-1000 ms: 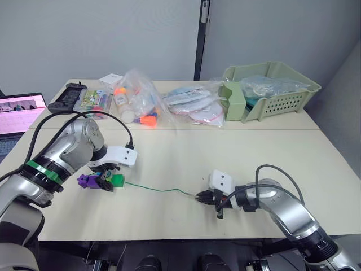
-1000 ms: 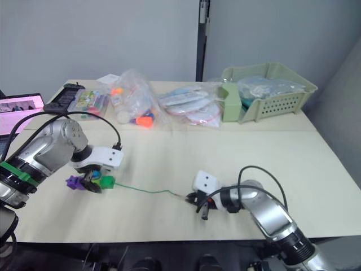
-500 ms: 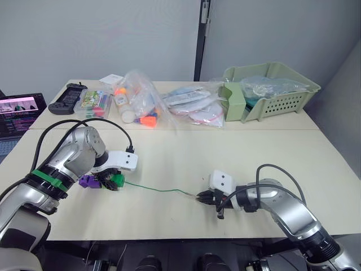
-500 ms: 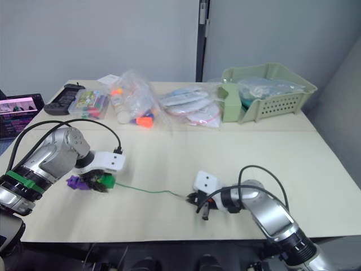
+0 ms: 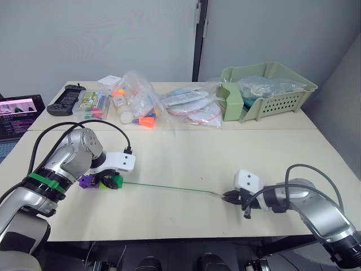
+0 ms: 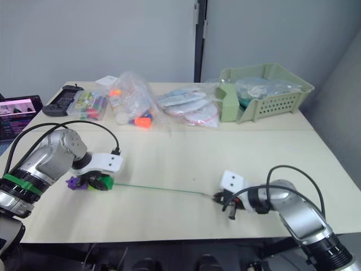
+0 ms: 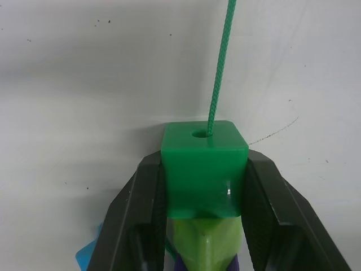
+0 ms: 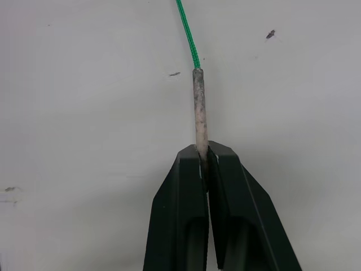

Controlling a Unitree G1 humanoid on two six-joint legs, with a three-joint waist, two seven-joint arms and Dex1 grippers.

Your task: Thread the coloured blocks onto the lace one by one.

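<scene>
Left pincer (image 7: 204, 186) clamps the green block (image 7: 204, 164); right pincer (image 8: 203, 155) pinches the lace (image 8: 198, 107) tip.

Office or lab room, plain grey walls, pale worktables (image 5: 237, 152), laptop (image 5: 20, 110), green storage basket (image 5: 271, 90), bagged supplies (image 5: 135, 101)

A pale worktop (image 5: 186, 152) is carrying plastic bags (image 5: 169, 104) along its far edge, a green basket (image 5: 271, 90) far right, and a laptop (image 5: 17, 110) far left.

Two head cameras look forward and down from above, and both see the same table (image 5: 225, 152). Each wrist camera sits very close behind its own hand, looking along it at the table top.
</scene>
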